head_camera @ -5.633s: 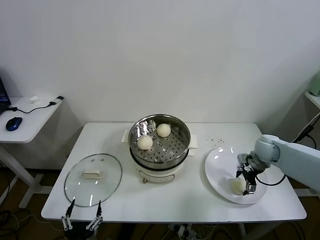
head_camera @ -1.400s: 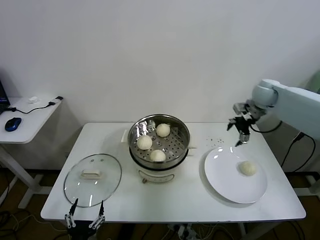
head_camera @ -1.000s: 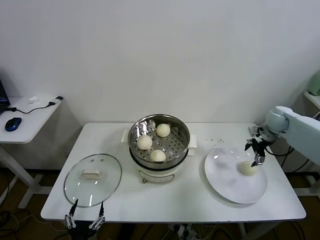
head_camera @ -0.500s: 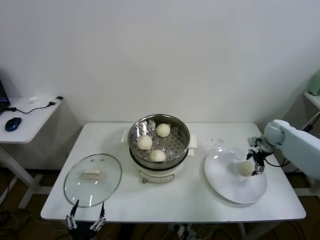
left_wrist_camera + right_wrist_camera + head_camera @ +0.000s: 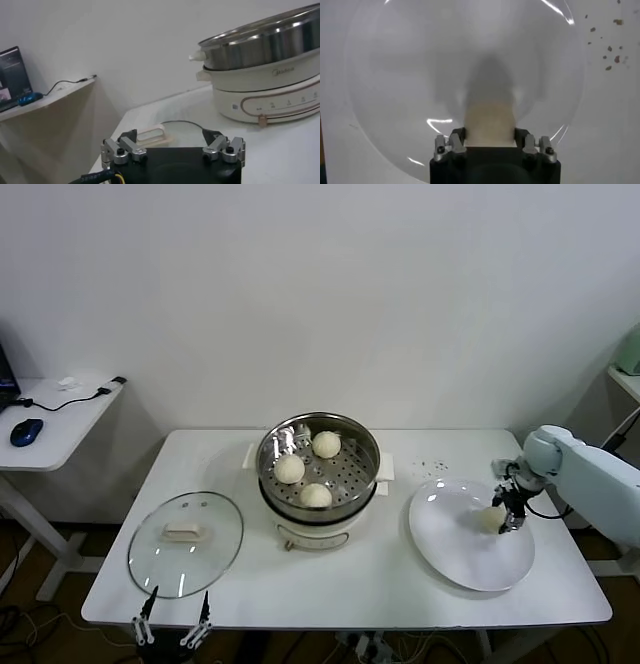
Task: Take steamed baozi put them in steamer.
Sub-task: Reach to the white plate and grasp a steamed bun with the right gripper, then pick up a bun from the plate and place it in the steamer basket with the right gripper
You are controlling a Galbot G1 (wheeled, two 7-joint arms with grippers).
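White plate bears baozi; right gripper is closing around it.

You work at a white worktop set against a plain white wall. To your left stands a smaller white side desk carrying a blue mouse and a black cable. Lighting is even.

the right arm was a smooth, pale blue-white shell with a rounded joint cap, and a thin black cable looped beside its wrist. the right gripper was black with silver knuckles and dark screws. the left gripper showed a black body, paired silver finger links, and a yellow-and-black wire.
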